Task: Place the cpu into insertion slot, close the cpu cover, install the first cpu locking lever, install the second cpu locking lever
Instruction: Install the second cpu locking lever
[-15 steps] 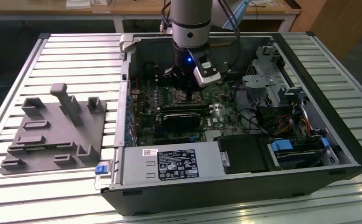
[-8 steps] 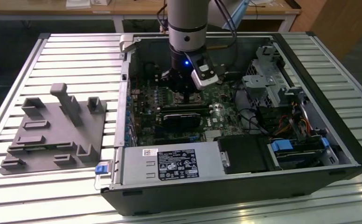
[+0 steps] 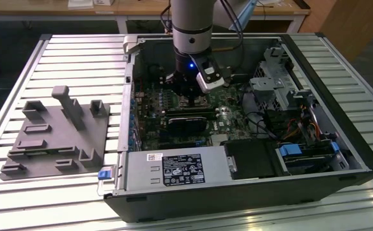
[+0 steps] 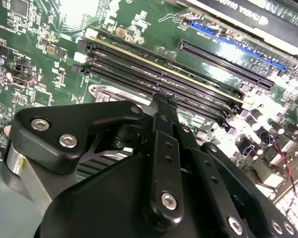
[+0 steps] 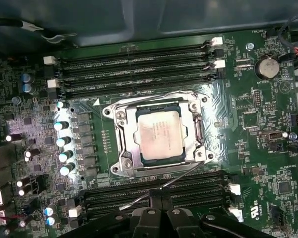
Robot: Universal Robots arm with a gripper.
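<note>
Cpu (image 5: 158, 135): lies flat in the insertion slot (image 5: 123, 159), square.
Cpu cover (image 5: 197, 130): down around it.
Lever (image 5: 161, 187): thin, slanting.
Gripper (image 5: 157, 202): fingers together on the lever's middle.

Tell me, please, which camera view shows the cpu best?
The first wrist view: the cpu faces the camera, seated in the insertion slot with the cpu cover framing it. In the exterior view the gripper hangs over that spot. In the second wrist view the gripper's black body stands before the board.
</note>
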